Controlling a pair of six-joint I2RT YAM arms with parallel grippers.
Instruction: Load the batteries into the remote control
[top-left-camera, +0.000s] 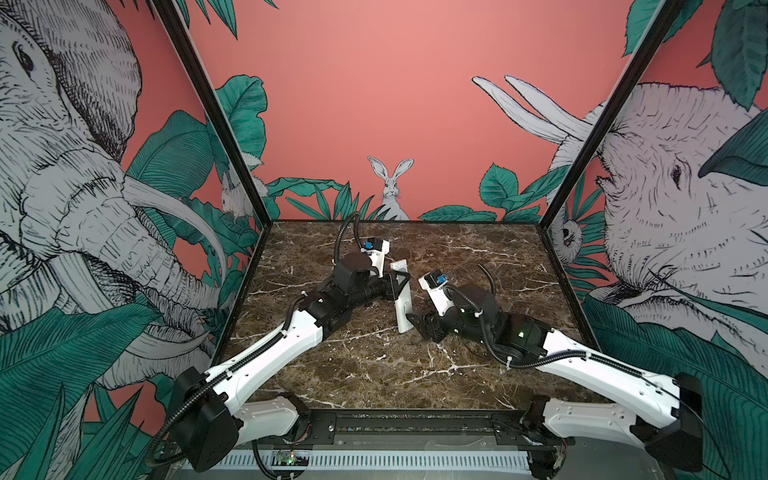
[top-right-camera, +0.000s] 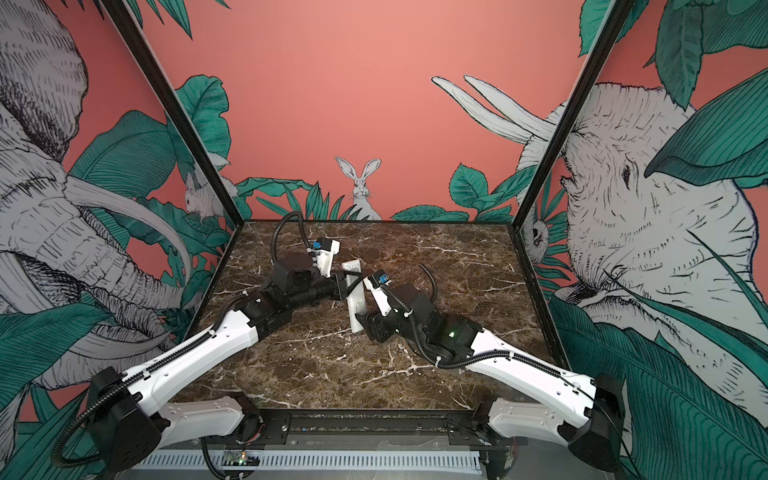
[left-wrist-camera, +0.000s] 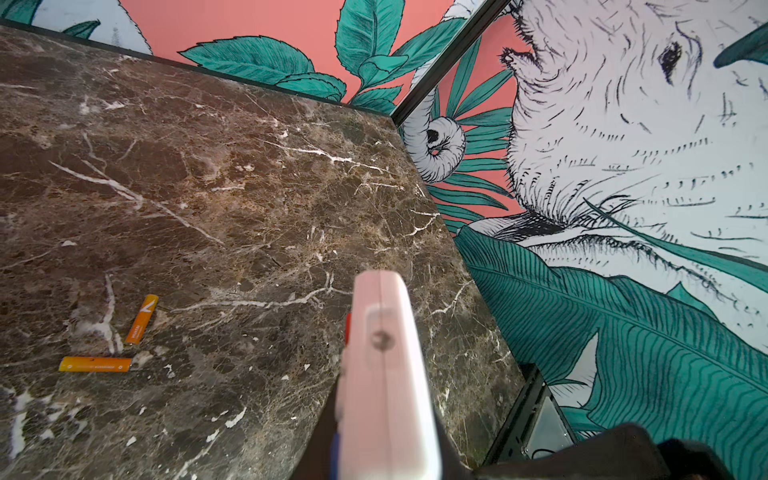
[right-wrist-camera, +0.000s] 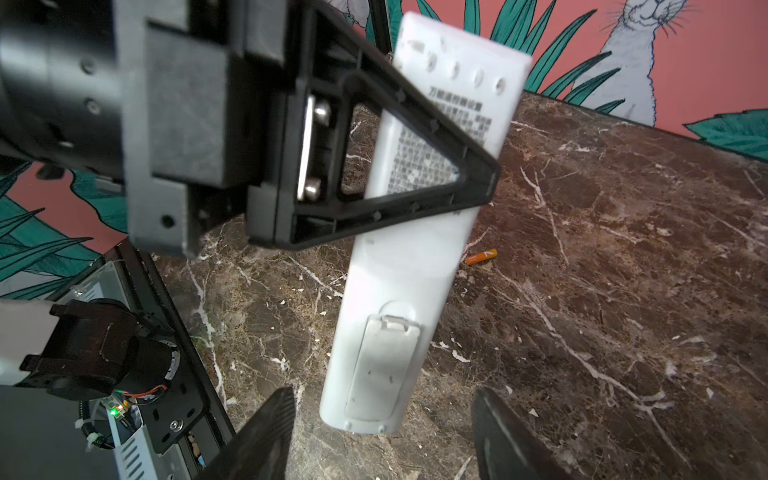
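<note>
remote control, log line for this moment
left gripper: shut on remote control | right gripper: open at cover end | battery cover: on | batteries: both loose on table

- remote control (right-wrist-camera: 399, 286): white plastic, matt and smooth, as seen on the back.
- batteries (left-wrist-camera: 95, 364): orange wrap, slightly glossy; pale metal tips noted.
- table (left-wrist-camera: 232, 174): brown marble look, white-veined, faint sheen.
- left gripper (right-wrist-camera: 482, 178): black matt plastic; bright metal screws (right-wrist-camera: 322, 111) noted.

Top pair high, overlooking table (top-left-camera: 374, 374); wrist cams close, both seemingly on remote control (right-wrist-camera: 415, 270).
</note>
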